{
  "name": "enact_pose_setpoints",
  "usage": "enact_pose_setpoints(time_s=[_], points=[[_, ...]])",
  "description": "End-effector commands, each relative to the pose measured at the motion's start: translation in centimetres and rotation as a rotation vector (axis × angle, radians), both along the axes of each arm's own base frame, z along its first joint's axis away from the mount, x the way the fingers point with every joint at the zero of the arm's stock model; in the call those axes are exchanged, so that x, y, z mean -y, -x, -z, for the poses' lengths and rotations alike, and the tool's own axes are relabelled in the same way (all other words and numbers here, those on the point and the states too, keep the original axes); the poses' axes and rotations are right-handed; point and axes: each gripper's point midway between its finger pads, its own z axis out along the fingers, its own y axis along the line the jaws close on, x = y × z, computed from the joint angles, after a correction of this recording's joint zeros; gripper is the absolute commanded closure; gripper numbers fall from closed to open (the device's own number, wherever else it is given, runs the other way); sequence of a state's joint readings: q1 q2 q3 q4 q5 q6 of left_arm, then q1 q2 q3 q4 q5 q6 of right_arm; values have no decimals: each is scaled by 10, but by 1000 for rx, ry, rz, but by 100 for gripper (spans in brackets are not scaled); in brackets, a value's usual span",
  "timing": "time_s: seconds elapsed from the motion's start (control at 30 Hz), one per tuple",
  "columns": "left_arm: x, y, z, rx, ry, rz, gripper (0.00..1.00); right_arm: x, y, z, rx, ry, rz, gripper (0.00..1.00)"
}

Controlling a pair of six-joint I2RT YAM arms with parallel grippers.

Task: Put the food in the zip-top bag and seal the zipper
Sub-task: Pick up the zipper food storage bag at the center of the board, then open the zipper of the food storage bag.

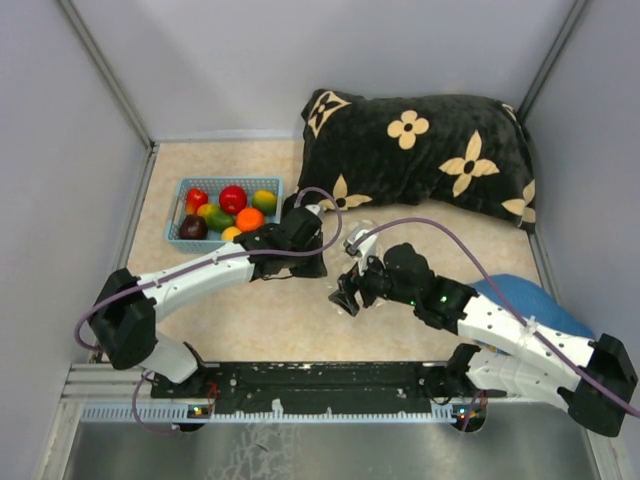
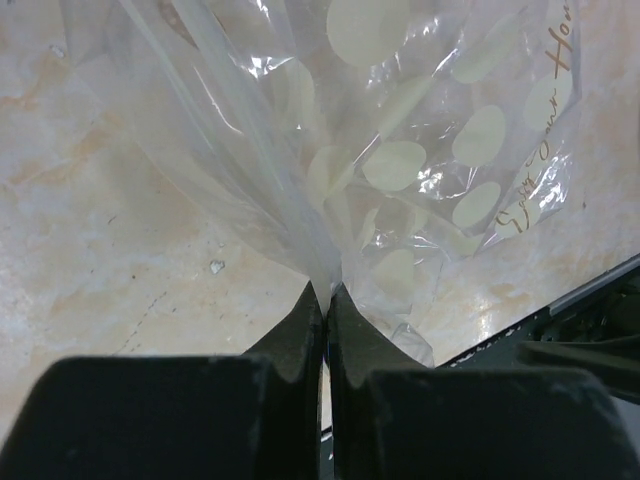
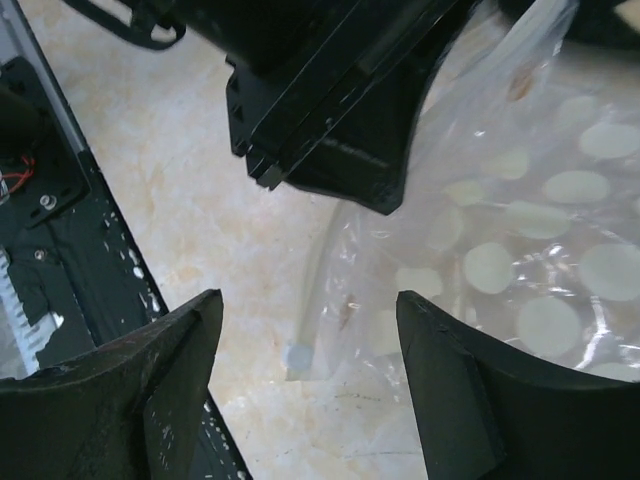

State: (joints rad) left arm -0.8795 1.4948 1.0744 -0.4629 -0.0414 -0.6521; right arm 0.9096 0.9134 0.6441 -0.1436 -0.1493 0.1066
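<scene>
Where the arms are bolted: a tan table (image 1: 290, 325) is walled in grey.
Left claw (image 2: 325, 295): pinched shut on the zip-top bag (image 2: 400, 170).
Right claw (image 3: 308, 310): spread wide.

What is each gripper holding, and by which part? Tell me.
The left gripper is shut on the bag, pinching a bunched fold of its plastic. The right gripper is open by the bag, holding nothing.

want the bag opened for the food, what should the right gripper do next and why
Probably close the open right gripper on the zip-top bag edge seen between its fingers; the left gripper pinches it elsewhere, so both could spread it.
</scene>
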Motion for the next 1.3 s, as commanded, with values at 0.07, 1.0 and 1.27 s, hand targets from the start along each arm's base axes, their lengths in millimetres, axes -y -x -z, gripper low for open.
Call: enact_pose_setpoints(time_s=[0.07,1.0,1.27], points=[[24,-14,-13,45,70,27,95,-14,3,25,-53,-33,5,30],[39,0,1,-45,145,52,89,13,-51,56,31,-37,370,64],[43,2,-2,-56,170,57,81,16,-57,74,42,19,388,70]])
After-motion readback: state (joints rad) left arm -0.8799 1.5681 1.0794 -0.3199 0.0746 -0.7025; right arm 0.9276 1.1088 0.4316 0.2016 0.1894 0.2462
